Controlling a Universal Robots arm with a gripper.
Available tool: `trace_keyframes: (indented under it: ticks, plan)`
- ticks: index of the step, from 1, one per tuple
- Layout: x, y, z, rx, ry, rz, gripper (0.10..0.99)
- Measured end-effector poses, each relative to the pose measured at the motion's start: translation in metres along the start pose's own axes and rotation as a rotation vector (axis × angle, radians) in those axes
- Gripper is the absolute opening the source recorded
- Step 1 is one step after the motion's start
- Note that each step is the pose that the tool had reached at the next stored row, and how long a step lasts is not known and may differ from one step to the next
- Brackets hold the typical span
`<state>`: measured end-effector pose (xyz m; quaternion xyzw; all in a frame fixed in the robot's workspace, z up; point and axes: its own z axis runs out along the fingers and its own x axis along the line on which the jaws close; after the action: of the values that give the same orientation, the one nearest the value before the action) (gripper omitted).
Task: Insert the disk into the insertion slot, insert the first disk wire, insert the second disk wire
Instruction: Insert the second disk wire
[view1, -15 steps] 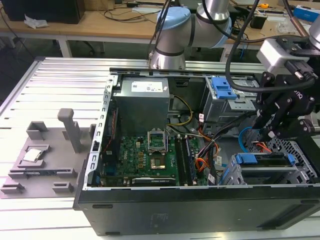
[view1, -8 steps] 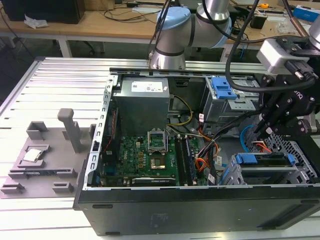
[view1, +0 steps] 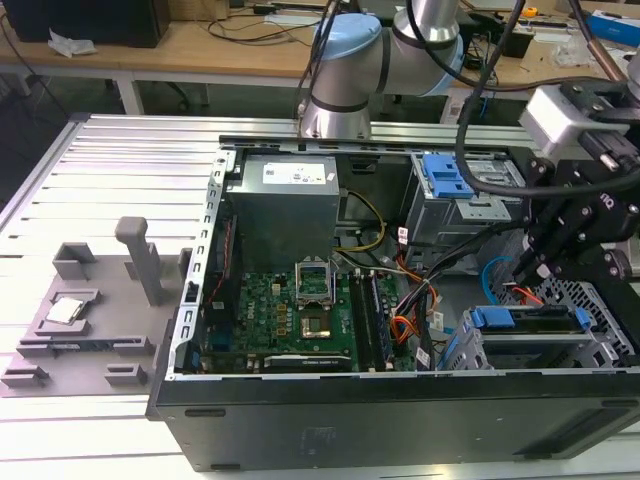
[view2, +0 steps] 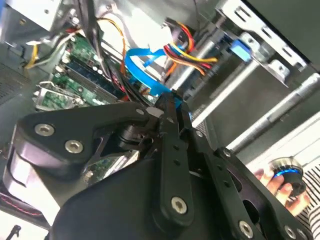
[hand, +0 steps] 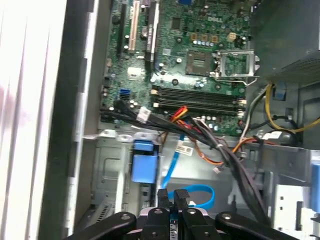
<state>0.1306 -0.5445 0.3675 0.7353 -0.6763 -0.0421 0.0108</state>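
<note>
The claw (hand: 172, 210) pinches a flat blue wire (hand: 192, 196), fingers nearly together. The disk (view1: 528, 322) sits in the insertion slot (view1: 590, 345) just below, cable bundles (hand: 210, 142) crowding close.

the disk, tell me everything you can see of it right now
The disk already sits in the insertion slot of the silver perforated metal cage, at the exterior view's right inside the open computer case. Its bright blue plastic carrier shows as two separate pieces, at the left and right ends; the flat body between them looks dark and level. The gripper hangs just above its rear edge among the blue and orange wires; whether it touches the disk cannot be told.
</note>
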Motion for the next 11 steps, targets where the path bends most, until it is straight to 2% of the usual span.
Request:
trace_keyframes:
  ticks: [2,3,11]
  plan:
    - [0.0088,0.0007,0.0004,0.000,0.0002,0.000,0.161]
    - [0.0106,0.0003,0.0034,0.000,-0.0002,0.000,0.161]
    - [0.0123,-0.0106,0.0204,-0.007,-0.0005,0.000,0.161]
